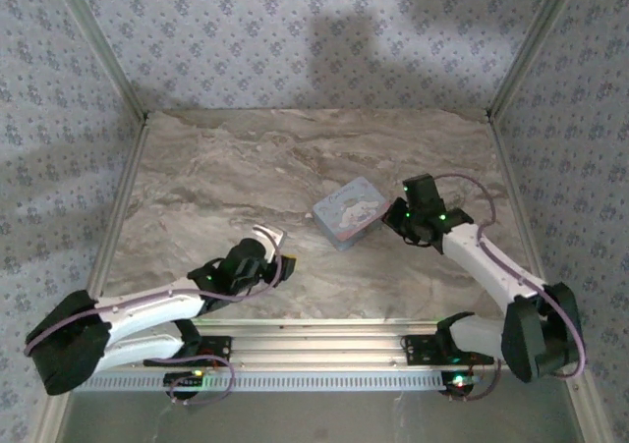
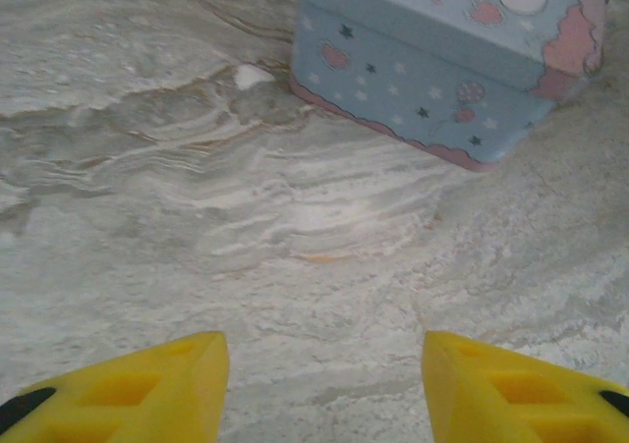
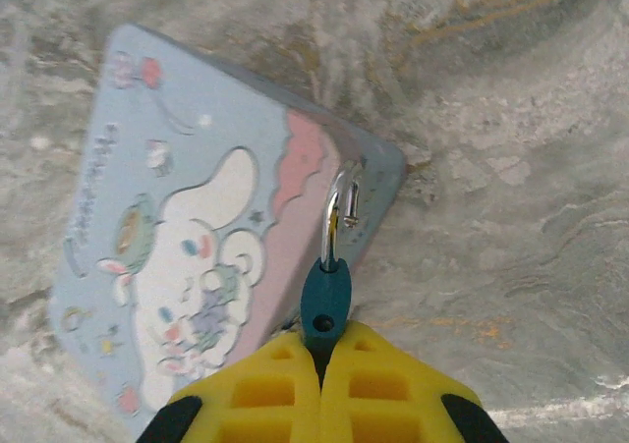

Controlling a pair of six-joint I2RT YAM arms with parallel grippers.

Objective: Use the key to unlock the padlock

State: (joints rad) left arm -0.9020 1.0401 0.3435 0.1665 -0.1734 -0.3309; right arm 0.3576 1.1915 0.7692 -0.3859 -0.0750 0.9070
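On the desk the tin lies between my arms, my left claw part-open, empty and well short of it, my right claw pinched shut on the padlock, whose shackle points straight ahead against the tin's edge.

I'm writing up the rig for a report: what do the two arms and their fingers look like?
The left arm and right arm match: white link shells, black joint housings, a thin purplish cable looping alongside, small green lights near wrist and base. The fingers are bright yellow wedges with recessed square pockets and black patches at the outer edges.
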